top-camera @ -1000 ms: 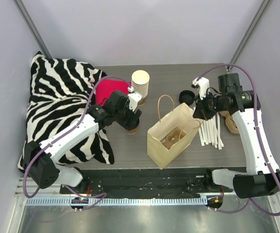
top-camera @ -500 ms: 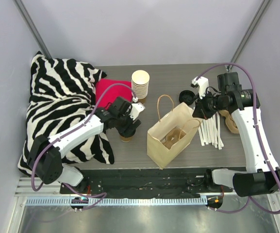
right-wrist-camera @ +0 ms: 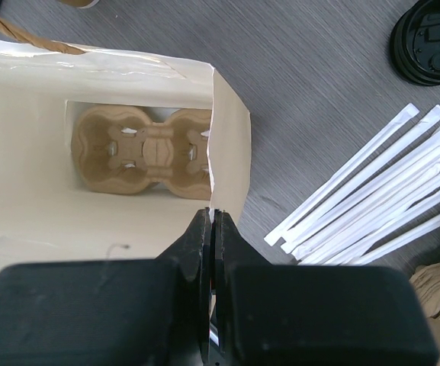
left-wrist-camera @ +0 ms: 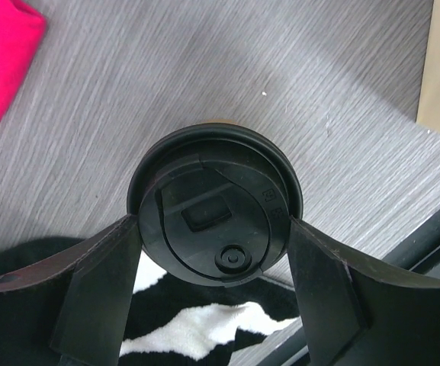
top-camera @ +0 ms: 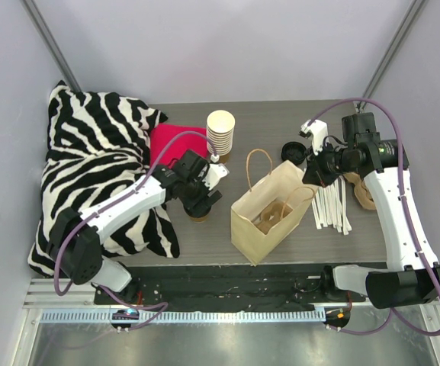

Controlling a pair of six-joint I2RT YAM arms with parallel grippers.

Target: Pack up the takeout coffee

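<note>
**A:** So, where does the packing stand?

**B:** Reading from the left: a zebra-striped cushion (top-camera: 90,175), then a red cloth (top-camera: 172,139), then the takeout coffee (left-wrist-camera: 213,202). It stands upright on the desk (top-camera: 204,244), near the paper bag (top-camera: 259,221) but apart from it. It is not packed yet.

**A:** Has the left arm got hold of it?

**B:** The left fingers (left-wrist-camera: 105,282) straddle the black lid, one at each side of its rim (the wrist view looks straight down on it). Whether they press on it or merely flank it, I cannot tell.

**A:** What's past the coffee?

**B:** A stack of cream-white cups (top-camera: 220,131) behind it, then the bag, standing open. A moulded cup carrier (right-wrist-camera: 143,149) lies flat on its bottom. The right fingers (right-wrist-camera: 193,259) are clenched on the bag's top edge, pinching the paper. I judge that steadies the bag and holds its mouth open.

**A:** And further right?

**B:** A small stack of black lids (top-camera: 293,152) and a fan of wrapped straws (top-camera: 332,206). Neither matters to this step.

**A:** So which step is it?

**B:** The pick-up, I'd say, ahead of the transfer. Next it needs a sure hold, preferably on the cup wall and not the lid alone, which might pop off. Then it needs a straight lift clear of the bag's rim and handle, a carry rightward, and a level descent into a carrier well.
</note>
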